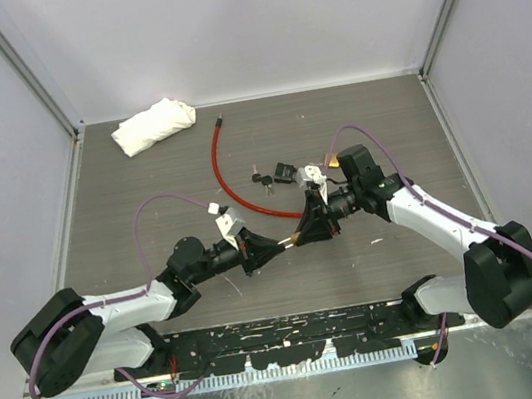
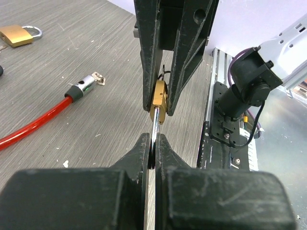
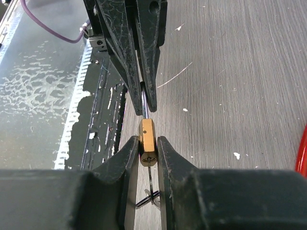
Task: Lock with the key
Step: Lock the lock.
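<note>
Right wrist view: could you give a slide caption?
Right gripper holds the brass padlock while left gripper clamps its shackle above the table.

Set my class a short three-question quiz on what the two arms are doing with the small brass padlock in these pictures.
1. True or false: the red cable lies on the table, held by neither arm.
2. What do the right fingers clamp? A: the brass body of the padlock. B: the red cable. C: nothing.
3. Which part of the padlock do the left fingers pinch?

Key: 1 true; 2 A; 3 the silver shackle.
</note>
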{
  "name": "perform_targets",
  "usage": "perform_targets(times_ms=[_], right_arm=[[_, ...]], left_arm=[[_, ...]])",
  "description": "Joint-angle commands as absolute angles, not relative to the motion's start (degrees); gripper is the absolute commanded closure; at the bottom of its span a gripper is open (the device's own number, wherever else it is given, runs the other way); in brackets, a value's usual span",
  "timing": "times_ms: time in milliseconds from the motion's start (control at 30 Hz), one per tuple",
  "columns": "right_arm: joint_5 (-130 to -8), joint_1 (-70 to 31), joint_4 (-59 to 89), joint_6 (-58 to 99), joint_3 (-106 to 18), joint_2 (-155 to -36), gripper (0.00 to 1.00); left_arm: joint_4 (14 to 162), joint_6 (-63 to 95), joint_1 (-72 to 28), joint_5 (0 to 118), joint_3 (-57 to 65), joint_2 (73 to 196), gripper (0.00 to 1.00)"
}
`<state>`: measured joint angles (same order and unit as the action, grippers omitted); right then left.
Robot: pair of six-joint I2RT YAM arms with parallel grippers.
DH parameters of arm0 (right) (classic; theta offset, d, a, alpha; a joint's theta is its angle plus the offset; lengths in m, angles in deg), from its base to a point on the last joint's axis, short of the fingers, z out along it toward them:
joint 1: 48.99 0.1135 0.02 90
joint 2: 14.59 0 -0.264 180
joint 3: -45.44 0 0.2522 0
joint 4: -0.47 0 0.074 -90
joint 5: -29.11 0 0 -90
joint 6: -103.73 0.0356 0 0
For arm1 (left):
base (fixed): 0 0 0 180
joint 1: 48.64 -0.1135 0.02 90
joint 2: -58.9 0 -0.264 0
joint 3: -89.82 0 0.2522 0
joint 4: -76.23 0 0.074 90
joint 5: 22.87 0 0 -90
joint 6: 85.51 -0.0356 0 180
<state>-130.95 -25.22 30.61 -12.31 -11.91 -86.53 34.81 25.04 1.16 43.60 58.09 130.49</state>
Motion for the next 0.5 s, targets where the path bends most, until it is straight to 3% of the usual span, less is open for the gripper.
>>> perform_targets(times_ms=[0, 67, 167, 333, 467], right_arm=[[-137.86, -23.4, 36.02, -22.64, -18.86, -87.23, 0.99], [-137.85, -24.19, 39.25, -25.59, -19.85, -87.8, 0.99], [-137.88, -25.88, 41.75, -28.05, -20.49, -88.16, 0.99], [-136.26, -28.38, 45.6, -32.0, -21.84, -88.27, 0.99], [-134.69, -30.19, 50.4, -37.08, -23.32, -88.96, 0.99]], left_arm=[[26.79, 26.46, 3.43, 46.18, 55.24, 129.4, 1.0], [27.23, 27.59, 3.39, 47.65, 56.04, 129.38, 0.95], [28.0, 29.0, 3.42, 49.15, 56.99, 129.16, 0.69], [31.33, 30.68, 3.41, 52.23, 58.8, 125.64, 0.35], [38.78, 31.16, 3.41, 59.02, 60.56, 119.5, 0.17]])
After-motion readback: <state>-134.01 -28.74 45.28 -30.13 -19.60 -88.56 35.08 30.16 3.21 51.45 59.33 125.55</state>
